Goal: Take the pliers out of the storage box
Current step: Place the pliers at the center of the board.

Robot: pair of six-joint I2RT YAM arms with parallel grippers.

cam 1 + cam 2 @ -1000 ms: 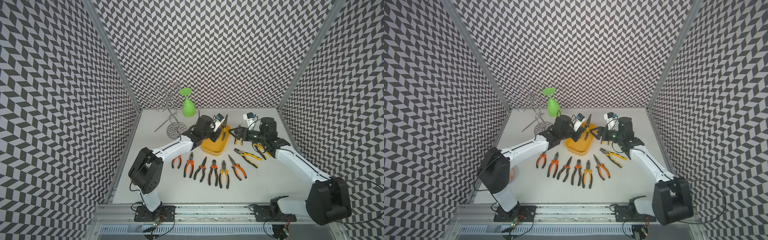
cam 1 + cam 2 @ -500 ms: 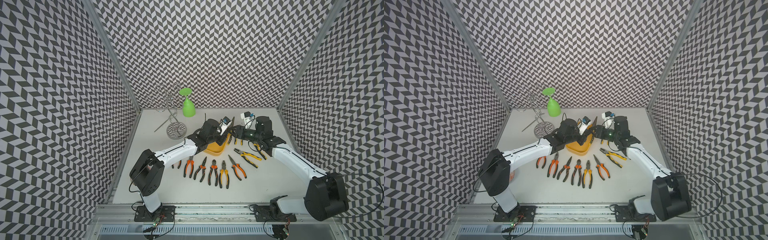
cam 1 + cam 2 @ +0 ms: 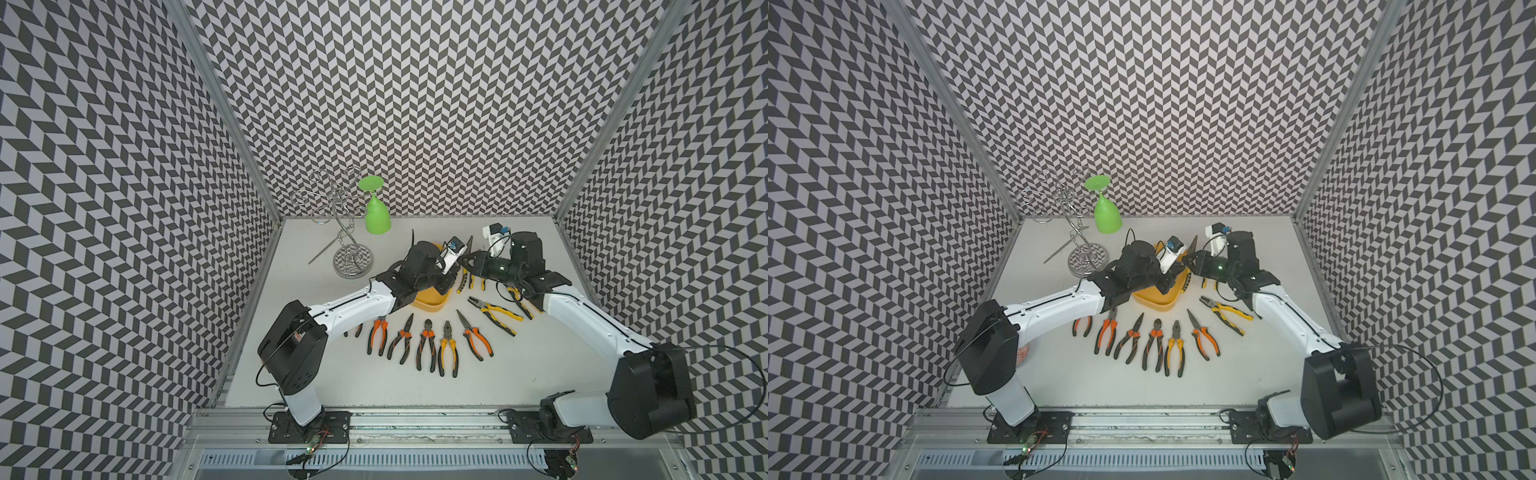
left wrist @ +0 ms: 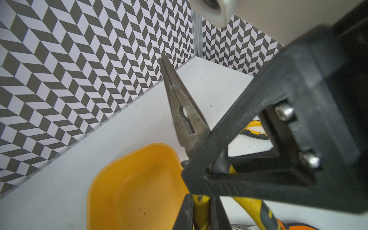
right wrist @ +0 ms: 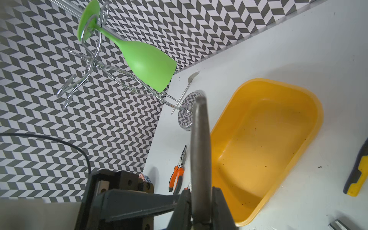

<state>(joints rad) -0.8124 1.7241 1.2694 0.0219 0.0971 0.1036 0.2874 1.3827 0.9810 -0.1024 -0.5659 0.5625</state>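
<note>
The left gripper [image 4: 200, 209] is clenching one yellow-and-black handle of the needle-nosed pliers [image 4: 183, 111], and the right gripper [image 5: 201, 207] is pinching the same tool's metal nose close to the pivot, so both claws are grasping one pair at once. The pliers are hanging in the air between the two arms, nose pointing up and handles trailing down, raised above one edge of the storage box [image 5: 268, 139]. The box is sitting on the white table [image 3: 540, 374] with nothing in it but a few dark specks – its yellow floor is showing bare in both wrist views.

In both top views, a row of pliers [image 3: 427, 345] is lying fanned out on the table in front of the box, most with orange-and-black handles. A yellow-and-black pair [image 3: 494, 313] is resting just beside the right arm. At the back left, a green glass [image 3: 377, 214] is hanging upside down from a wire rack [image 3: 353, 257], well apart from the box.
</note>
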